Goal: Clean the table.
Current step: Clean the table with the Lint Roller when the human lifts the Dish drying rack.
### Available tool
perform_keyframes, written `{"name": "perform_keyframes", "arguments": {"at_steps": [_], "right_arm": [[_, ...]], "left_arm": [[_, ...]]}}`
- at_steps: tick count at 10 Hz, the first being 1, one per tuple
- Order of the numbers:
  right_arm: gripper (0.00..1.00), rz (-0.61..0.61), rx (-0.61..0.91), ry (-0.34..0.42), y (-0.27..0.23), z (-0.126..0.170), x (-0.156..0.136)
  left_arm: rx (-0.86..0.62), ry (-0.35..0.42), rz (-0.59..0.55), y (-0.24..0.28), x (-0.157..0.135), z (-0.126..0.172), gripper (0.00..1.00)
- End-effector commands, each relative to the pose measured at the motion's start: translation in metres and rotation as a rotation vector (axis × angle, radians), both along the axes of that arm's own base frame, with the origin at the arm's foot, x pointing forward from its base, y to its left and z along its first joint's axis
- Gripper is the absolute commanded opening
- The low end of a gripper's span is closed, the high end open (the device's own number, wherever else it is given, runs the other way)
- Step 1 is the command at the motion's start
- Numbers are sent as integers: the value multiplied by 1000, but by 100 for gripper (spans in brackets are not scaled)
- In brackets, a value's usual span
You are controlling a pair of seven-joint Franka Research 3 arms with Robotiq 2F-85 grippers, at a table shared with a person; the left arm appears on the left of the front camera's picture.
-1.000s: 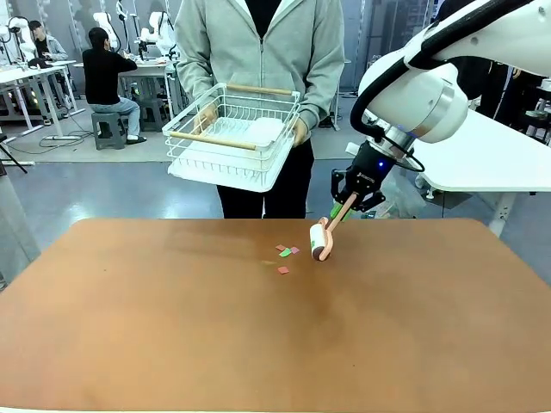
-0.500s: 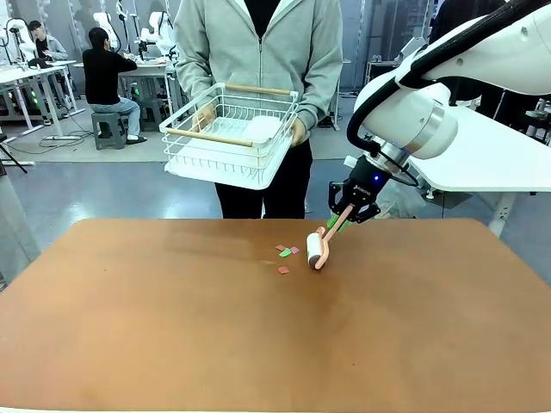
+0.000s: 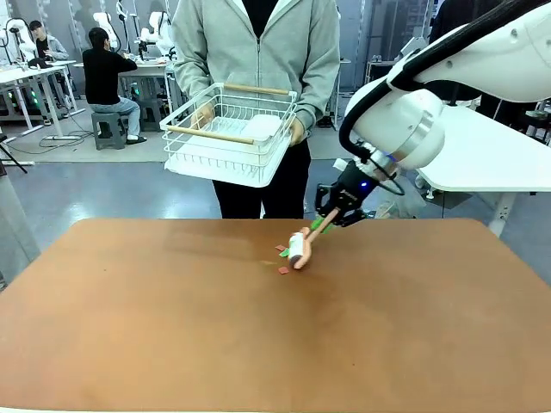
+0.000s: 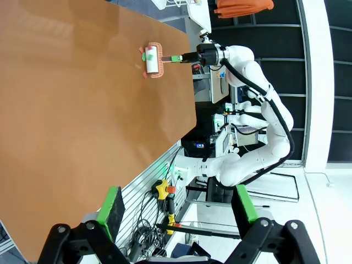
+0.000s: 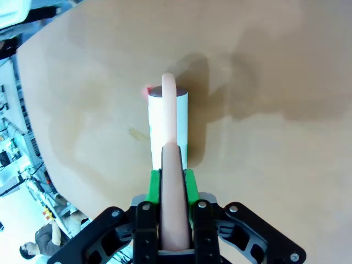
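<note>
The reddish-brown table (image 3: 172,327) carries a few small red and green paper scraps (image 3: 282,269) near its far middle. My right gripper (image 3: 331,215) is shut on the pink handle of a lint roller (image 3: 298,248), whose white roll rests on the table right over the scraps. In the right wrist view the green pads of the gripper (image 5: 170,187) clamp the handle, the roll (image 5: 168,124) lies ahead, and a red scrap (image 5: 146,91) peeks out beside it. My left gripper (image 4: 179,206) hangs open near the table's edge (image 4: 82,110), far from the roller (image 4: 152,59).
A person stands at the far side holding a white wire dish rack (image 3: 228,138) with both hands above the table's edge. A white-topped table (image 3: 491,163) stands behind the right arm. Other people sit at desks far off at the left.
My right gripper has swept the lint roller leftward across the table, from beside the scraps to on top of them. The person and the rack have barely moved.
</note>
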State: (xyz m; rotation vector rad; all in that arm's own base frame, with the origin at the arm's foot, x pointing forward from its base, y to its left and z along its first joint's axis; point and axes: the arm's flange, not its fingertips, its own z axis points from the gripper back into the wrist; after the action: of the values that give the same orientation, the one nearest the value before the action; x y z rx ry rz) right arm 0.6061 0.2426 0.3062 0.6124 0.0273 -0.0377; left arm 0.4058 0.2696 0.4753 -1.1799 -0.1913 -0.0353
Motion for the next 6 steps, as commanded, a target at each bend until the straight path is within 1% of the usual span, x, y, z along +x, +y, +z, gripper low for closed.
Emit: {"name": "perform_keyframes", "arguments": {"at_steps": [1,2,3,4,6], "right_arm": [[21,62,47,33,55,-38,5],[21,39,79,39,82,-39,11],[21,36,91,-4,99,-36,12],[21,29,89,-24,107,-31,9],[21,28,90,-51,106,-19,0]], "left_arm": [[-2,-3,0,0,-3,1,100],[-2,-3,0,0,-3,1,100],[-2,-3,0,0,-3,1,100],[-2,-3,0,0,-3,1,100],[-2,-3,0,0,-3,1,100]]}}
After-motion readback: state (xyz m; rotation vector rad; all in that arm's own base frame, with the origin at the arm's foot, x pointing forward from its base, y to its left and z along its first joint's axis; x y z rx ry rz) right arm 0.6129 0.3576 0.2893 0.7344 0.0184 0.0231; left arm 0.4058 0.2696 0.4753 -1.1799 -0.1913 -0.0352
